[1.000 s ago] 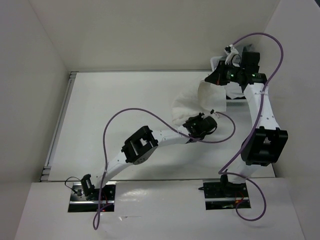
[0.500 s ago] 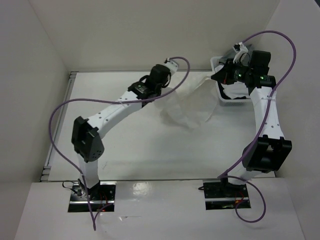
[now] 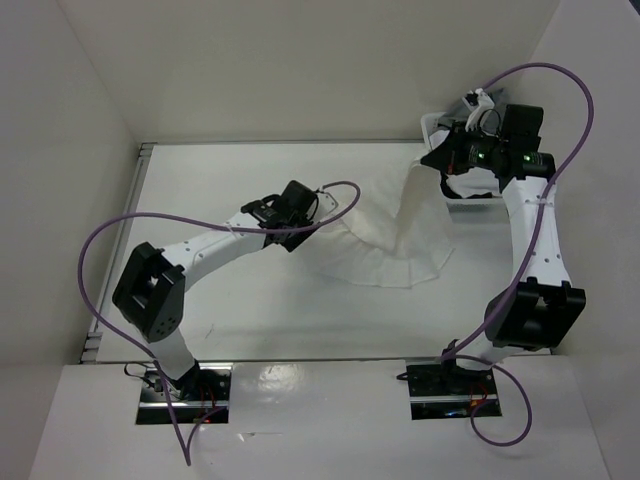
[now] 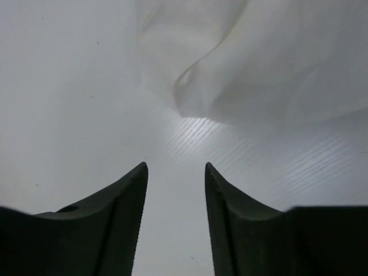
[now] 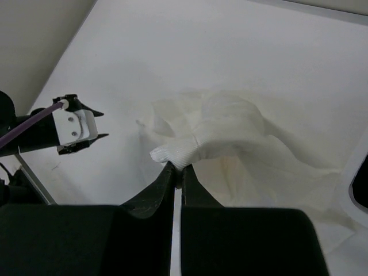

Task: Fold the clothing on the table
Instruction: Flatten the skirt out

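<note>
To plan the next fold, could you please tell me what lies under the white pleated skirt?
Only the matte white table shows around the white pleated skirt; anything beneath its spread hem is covered. The right gripper holds one end raised.

Left gripper (image 4: 175, 178) jaws parted, empty, above table (image 4: 69, 103); skirt (image 4: 253, 63) rumpled just ahead, seemingly untouched.

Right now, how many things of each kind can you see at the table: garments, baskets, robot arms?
Garments: 1, the white pleated skirt
Baskets: 1, the white basket at the far right
Robot arms: 2, the left arm and the right arm
Total: 4
</note>
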Robot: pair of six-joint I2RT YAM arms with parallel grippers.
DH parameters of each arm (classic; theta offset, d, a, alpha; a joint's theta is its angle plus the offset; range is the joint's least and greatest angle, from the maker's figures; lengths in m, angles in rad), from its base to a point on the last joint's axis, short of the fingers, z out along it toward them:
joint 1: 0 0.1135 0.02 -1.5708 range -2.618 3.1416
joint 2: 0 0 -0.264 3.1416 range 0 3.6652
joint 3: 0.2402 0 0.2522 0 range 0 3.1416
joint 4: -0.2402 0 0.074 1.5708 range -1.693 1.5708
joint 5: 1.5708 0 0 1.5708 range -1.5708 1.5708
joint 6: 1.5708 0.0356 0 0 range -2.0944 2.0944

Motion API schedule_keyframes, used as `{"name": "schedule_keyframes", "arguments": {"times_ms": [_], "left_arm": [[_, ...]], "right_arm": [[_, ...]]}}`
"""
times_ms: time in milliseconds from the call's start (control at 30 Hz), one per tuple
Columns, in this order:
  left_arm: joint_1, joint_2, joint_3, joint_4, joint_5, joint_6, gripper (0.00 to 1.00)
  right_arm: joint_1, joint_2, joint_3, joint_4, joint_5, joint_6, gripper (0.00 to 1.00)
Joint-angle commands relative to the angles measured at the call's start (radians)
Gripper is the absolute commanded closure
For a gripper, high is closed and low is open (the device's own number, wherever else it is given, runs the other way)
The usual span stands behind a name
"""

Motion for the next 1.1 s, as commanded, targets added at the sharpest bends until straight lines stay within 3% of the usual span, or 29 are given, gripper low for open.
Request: {"name": "schedule_keyframes", "arguments": {"times_ms": [0, 100, 200, 333, 467, 767, 1067], "left_arm": [[0.005, -0.078, 0.013, 0.038, 0.081, -0.039, 0.46], [-0.043, -0.049, 0.036, 0.062, 0.08, -0.065, 0.4], [-0.12, 0.0, 0.06, 0.102, -0.018, -0.078, 0.37], [-0.337, 0.097, 0.098, 0.171, -0.233, -0.065, 0.37], [-0.474, 0.247, 0.195, 0.22, -0.397, -0.056, 0.37], [-0.496, 0.468, 0.335, 0.395, -0.485, 0.013, 0.37], [-0.496, 0.612, 0.532, 0.33, -0.526, -0.12, 0.39]], "right_arm": [[0.002, -0.049, -0.01, 0.018, -0.033, -0.018, 1.0], [0.002, -0.058, -0.02, 0.028, -0.033, -0.018, 1.0], [0.002, -0.058, -0.039, 0.039, -0.033, -0.009, 1.0], [0.002, -0.058, -0.05, 0.048, -0.02, -0.009, 1.0], [0.002, -0.058, -0.069, 0.058, -0.008, 0.001, 1.0], [0.002, -0.078, -0.109, 0.067, 0.001, -0.008, 1.0], [0.002, -0.087, -0.118, 0.076, 0.001, -0.009, 1.0]]}}
